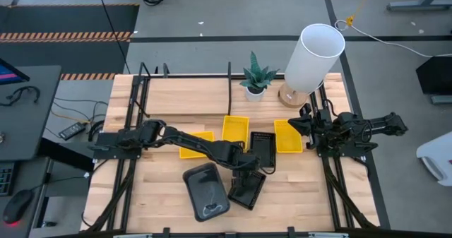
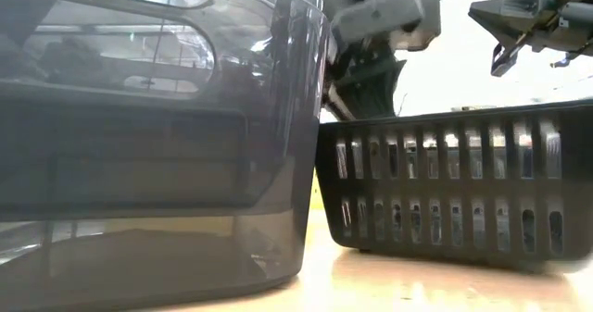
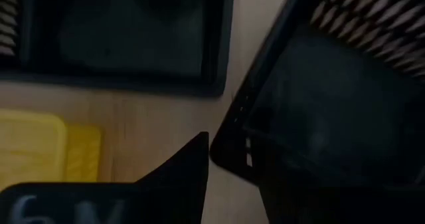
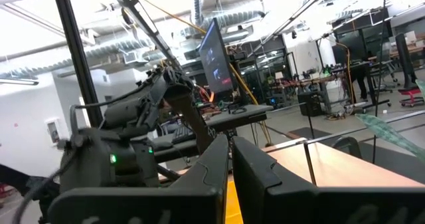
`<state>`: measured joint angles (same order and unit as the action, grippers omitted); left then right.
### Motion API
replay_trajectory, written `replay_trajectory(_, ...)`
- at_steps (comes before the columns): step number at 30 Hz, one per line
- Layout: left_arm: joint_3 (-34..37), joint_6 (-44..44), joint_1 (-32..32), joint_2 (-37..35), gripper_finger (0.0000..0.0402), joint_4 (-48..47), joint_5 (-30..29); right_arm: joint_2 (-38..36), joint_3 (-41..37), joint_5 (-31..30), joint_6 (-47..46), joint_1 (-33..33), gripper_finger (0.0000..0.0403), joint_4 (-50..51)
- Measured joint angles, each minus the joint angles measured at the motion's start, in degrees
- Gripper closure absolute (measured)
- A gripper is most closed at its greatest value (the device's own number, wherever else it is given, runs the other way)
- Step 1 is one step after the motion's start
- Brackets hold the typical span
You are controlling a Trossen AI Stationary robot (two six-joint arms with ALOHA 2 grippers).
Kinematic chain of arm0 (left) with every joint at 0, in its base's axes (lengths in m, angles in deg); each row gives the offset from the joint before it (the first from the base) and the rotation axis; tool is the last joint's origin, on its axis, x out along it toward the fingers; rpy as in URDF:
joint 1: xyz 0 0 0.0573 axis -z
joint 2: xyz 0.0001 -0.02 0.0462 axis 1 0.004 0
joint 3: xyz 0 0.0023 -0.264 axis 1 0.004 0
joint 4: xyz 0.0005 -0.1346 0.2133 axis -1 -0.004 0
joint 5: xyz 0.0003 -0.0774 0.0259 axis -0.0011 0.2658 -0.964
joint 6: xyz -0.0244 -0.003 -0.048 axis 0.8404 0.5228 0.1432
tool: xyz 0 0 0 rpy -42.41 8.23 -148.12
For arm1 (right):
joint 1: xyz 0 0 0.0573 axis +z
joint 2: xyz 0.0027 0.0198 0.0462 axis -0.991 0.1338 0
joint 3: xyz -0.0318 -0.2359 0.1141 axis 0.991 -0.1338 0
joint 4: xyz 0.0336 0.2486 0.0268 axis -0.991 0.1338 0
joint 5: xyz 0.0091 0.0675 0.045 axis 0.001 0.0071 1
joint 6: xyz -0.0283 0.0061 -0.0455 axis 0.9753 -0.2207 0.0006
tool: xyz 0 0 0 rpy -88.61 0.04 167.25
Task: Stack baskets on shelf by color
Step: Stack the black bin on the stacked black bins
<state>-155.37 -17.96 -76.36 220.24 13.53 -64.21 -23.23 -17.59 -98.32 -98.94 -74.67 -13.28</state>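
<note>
While the right gripper [image 1: 305,122] waits pressed together, the left gripper [image 1: 248,176], only slightly open, closes on the rim of a slatted black basket [image 1: 247,188] beside a smooth grey one [image 1: 205,190].

Room was lit pretty evenly from overhead, so the table [image 1: 162,188] only had soft, short shadows. From table height a window behind blew out to white, and the dark grey basket [image 2: 148,136] sat so close it went blurry, with reflections on its glossy wall. The left wrist view was dim and smeared. Ceiling lights glared in the right wrist view.
</note>
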Motion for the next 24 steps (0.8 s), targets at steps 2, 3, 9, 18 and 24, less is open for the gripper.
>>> replay_trajectory(2,0.0,0.0,0.0,0.5,0.0282,0.8,0.0,0.0,0.0,0.0,0.0,0.0,0.0376,0.0)
replay_trajectory(3,0.0,0.0,0.0,0.6,0.0282,1.5,0.0,0.0,0.0,0.0,0.0,0.0,0.0376,0.0)
replay_trajectory(9,0.0,-0.1,0.0,0.6,0.0283,1.7,0.2,0.0,0.0,0.0,0.0,0.0,0.0376,-0.5)
replay_trajectory(18,0.0,-1.6,0.0,0.6,0.0327,1.1,0.6,0.0,0.0,0.0,0.0,0.0,0.0376,-0.5)
replay_trajectory(24,0.0,-3.1,-0.1,0.6,0.0385,0.9,0.8,0.0,0.0,0.0,0.0,0.0,0.0376,-0.4)
